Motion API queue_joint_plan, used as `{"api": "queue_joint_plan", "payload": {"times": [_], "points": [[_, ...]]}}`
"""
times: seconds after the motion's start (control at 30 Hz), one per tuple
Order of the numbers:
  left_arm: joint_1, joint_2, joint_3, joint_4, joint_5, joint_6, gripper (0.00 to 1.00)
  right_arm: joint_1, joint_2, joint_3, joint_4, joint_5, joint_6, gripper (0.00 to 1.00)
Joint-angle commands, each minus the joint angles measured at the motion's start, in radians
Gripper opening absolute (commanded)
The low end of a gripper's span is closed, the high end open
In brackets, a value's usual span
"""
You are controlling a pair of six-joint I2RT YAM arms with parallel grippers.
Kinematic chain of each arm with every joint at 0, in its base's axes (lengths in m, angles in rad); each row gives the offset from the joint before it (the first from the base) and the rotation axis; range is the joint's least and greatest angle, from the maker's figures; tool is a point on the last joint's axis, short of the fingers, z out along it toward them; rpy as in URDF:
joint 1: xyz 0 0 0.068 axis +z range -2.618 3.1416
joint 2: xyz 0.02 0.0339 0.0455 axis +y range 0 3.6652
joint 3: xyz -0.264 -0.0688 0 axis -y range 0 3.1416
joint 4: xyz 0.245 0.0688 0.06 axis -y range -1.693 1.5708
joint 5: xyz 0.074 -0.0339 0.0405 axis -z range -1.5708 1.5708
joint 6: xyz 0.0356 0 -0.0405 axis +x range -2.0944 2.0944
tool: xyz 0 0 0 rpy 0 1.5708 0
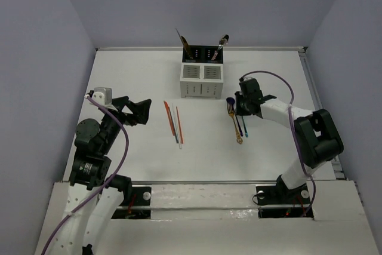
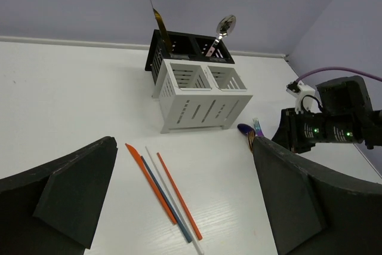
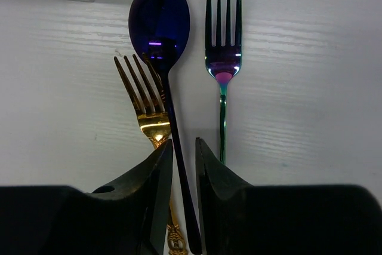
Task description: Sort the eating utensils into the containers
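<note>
Straddling the purple spoon [image 3: 160,22] handle, right jaws stand narrowly apart, no pinch visible. The spoon lies flat on the desk [image 3: 310,117], bowl just ahead of the jaws. Gold fork [image 3: 146,108] sits tight on their left, tines at the spoon's neck; iridescent fork [image 3: 223,58] is just to their right. Looks like the grasp step. Next: pinch the handle alone, lift clear of the gold fork, carry to the white caddy [image 1: 202,79] ahead. Left jaws are wide apart, holding nothing, chopsticks [image 2: 164,192] ahead between them.

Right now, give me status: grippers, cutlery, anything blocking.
Left gripper open, beside chopsticks. Right gripper open, narrow, astride handle of purple spoon. Gold fork tight against spoon; rainbow fork clear.
</note>
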Motion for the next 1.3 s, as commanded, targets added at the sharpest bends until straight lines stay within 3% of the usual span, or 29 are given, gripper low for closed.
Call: {"api": "queue_joint_plan", "payload": {"times": [0.0, 0.8, 1.27], "points": [[-0.005, -0.001, -0.005, 0.037, 0.010, 0.006, 0.99, 0.004, 0.049, 0.047, 0.008, -0.006, -0.004, 0.28], [-0.005, 0.001, -0.005, 0.037, 0.021, 0.004, 0.99, 0.026, 0.209, 0.194, -0.046, 0.118, -0.018, 0.24], [-0.005, 0.005, -0.005, 0.038, 0.021, 0.004, 0.99, 0.026, 0.353, 0.372, -0.075, 0.167, -0.053, 0.23]]}}
